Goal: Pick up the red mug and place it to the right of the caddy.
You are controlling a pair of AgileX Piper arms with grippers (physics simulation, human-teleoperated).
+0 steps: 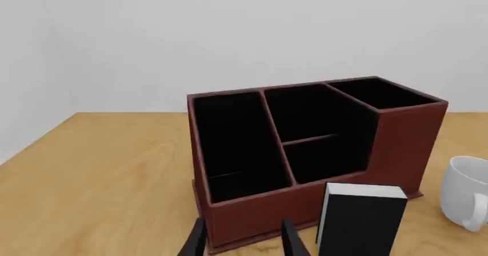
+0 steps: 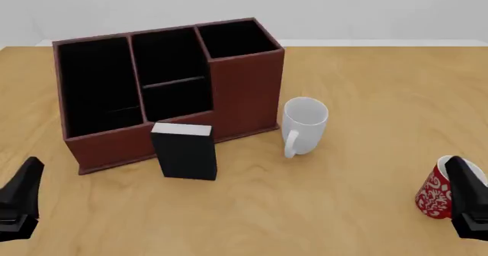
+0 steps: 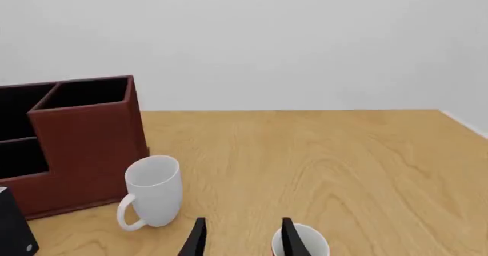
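Observation:
The red mug (image 2: 434, 194), with its white swirl pattern, stands upright near the table's front right corner. My right gripper (image 2: 467, 203) is right beside it and covers its right side. In the right wrist view only the mug's white-lined rim (image 3: 307, 246) shows, partly behind one finger, not between the two. My right gripper (image 3: 242, 239) is open and holds nothing. The dark red-brown caddy (image 2: 244, 90) stands at the back left, its four black compartments facing me. My left gripper (image 2: 20, 202) hovers at the front left, open and empty, and in its wrist view the gripper (image 1: 242, 242) faces the caddy (image 1: 404, 136).
A plain white mug (image 2: 303, 123) stands just right of the caddy, handle toward me. A small black box with a white top (image 2: 184, 151) stands upright against the caddy's front. Bare wooden tabletop (image 2: 381, 96) stretches to the right of the white mug.

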